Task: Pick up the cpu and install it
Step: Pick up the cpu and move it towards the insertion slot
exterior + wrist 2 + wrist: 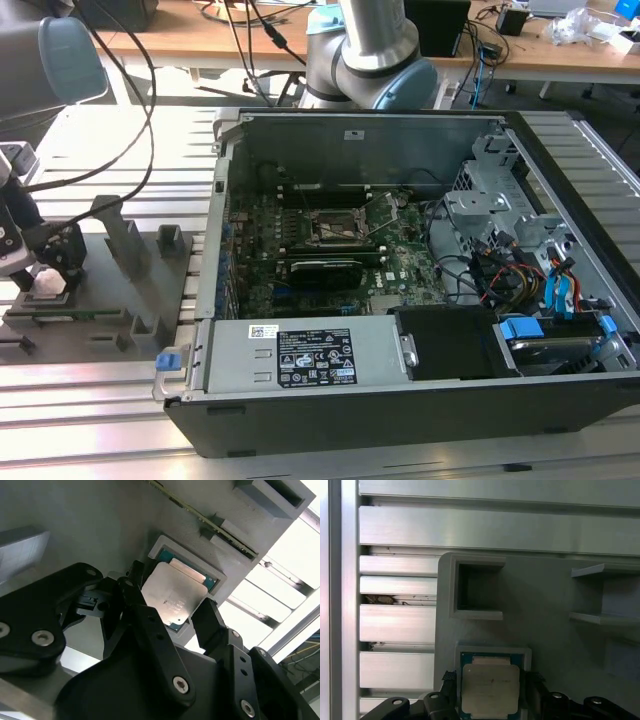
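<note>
While in its recess (pixel 161 545), one cpu (pixel 172 597), one pincer (pixel 170 589)

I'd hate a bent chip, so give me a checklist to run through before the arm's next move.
1. cpu lies flat in the grey holder recess: ok.
2. gripper centred over it, jaws open, one on each side: ok.
3. Nothing lying on the cpu's top: ok.
4. computer case open, motherboard exposed: ok.
5. socket open and empty: cannot tell.
</note>
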### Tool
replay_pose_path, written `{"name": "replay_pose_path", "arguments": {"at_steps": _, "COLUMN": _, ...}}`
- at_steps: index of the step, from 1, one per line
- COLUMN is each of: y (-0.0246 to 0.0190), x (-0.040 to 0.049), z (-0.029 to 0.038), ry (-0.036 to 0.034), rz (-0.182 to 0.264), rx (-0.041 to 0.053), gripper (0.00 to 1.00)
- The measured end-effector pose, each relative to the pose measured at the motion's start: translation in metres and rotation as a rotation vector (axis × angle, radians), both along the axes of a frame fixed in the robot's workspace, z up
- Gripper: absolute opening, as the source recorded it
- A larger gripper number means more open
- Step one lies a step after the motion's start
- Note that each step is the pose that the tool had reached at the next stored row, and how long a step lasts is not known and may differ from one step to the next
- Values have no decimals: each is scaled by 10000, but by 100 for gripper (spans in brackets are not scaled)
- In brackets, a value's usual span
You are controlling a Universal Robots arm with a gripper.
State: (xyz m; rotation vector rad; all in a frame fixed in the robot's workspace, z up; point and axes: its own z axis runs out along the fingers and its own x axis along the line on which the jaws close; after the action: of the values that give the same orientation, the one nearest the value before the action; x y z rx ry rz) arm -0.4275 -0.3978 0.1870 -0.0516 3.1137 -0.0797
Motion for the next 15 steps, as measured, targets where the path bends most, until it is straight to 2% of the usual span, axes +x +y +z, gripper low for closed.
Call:
{"name": "replay_pose_path", "arguments": {"at_steps": 1, "y": 0, "x": 0, "z": 0, "ry": 0, "rz": 0, "rx": 0, "gripper": 65}}
{"name": "replay_pose_path", "arguments": {"at_steps": 2, "y": 0, "x": 0, "z": 0, "ry": 1, "rz": 0, "rx": 1, "gripper": 58}}
{"name": "replay_pose_path", "arguments": {"at_steps": 4, "y": 0, "x": 0, "z": 0, "ry": 1, "rz": 0, "rx": 2, "gripper": 55}}
{"name": "replay_pose_path", "arguments": {"at_steps": 15, "y": 0, "x": 0, "z": 0, "ry": 1, "rz": -1, "rx": 9, "gripper": 55}}
